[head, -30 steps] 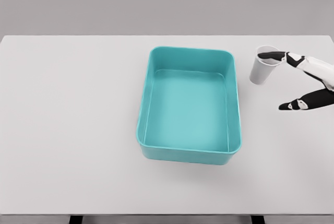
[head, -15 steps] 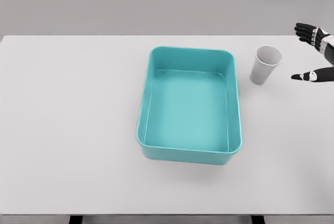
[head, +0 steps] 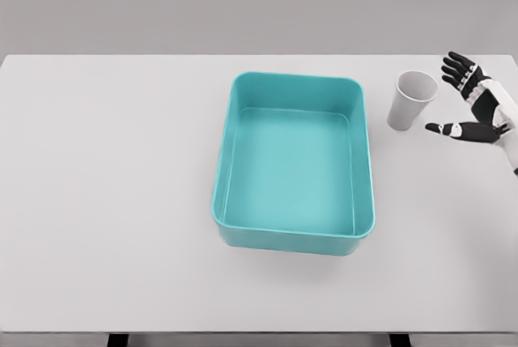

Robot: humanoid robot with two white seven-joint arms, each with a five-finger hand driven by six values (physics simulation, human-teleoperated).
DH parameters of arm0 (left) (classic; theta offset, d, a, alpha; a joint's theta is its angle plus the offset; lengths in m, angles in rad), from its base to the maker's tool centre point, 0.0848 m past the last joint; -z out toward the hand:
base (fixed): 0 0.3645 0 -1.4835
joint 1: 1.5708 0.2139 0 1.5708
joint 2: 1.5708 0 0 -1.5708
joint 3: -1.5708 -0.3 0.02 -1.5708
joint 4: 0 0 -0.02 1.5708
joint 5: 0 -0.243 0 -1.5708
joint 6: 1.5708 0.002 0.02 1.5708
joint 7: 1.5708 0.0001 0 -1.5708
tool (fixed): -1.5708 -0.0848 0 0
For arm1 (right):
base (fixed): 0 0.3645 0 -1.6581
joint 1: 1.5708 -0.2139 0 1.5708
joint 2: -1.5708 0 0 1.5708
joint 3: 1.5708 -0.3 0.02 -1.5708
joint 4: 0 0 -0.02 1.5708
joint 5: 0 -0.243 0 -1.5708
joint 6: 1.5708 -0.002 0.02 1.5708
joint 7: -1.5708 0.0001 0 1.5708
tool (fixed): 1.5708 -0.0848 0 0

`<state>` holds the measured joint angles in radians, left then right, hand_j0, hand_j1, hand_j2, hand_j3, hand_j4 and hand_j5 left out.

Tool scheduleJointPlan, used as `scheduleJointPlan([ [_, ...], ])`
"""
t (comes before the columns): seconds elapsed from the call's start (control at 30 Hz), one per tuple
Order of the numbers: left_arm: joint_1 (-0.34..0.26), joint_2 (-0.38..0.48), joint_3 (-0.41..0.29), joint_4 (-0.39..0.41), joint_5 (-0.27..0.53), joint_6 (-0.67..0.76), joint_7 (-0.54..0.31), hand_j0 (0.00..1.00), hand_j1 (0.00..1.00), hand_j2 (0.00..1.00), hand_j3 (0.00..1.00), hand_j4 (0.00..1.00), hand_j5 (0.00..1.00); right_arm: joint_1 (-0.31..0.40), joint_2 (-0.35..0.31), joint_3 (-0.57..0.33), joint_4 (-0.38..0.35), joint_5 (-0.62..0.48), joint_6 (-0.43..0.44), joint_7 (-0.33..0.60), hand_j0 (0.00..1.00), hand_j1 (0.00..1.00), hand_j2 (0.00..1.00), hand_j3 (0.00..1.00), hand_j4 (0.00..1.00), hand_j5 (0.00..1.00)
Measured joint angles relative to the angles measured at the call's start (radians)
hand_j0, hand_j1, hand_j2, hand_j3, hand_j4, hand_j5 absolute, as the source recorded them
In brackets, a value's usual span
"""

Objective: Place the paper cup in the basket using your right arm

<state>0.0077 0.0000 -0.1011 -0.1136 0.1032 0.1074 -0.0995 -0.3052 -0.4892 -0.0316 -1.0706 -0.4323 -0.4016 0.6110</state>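
Reaching for the cup, which stands upright on the tabletop just right of the basket, you have the right hand spread and empty beside it, so close thumb and fingers squarely around its wall without tipping it.
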Motion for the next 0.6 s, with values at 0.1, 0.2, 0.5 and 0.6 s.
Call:
scheduleJointPlan([
  [0.1,0.002,0.000,0.000,0.000,0.000,0.000,0.000,1.00,1.00,1.00,1.00,1.00,1.00,-0.026,-0.004,-0.002,0.040,-0.003,-0.020,0.000,1.00,1.00,1.00,1.00,1.00,1.00],
  [0.2,0.000,0.000,0.000,0.000,0.000,0.000,0.000,1.00,1.00,1.00,1.00,1.00,1.00,-0.055,0.003,0.005,0.098,0.001,-0.038,0.000,1.00,1.00,1.00,1.00,1.00,1.00],
  [0.5,0.000,0.000,0.000,0.000,0.000,0.000,0.000,1.00,1.00,1.00,1.00,1.00,1.00,-0.132,0.009,0.035,0.276,0.010,-0.116,0.000,1.00,1.00,1.00,1.00,1.00,1.00],
  [0.6,0.000,0.000,0.000,0.000,0.000,0.000,0.000,1.00,1.00,1.00,1.00,1.00,1.00,-0.166,0.023,0.043,0.350,0.012,-0.125,0.000,1.00,1.00,1.00,1.00,1.00,1.00],
])
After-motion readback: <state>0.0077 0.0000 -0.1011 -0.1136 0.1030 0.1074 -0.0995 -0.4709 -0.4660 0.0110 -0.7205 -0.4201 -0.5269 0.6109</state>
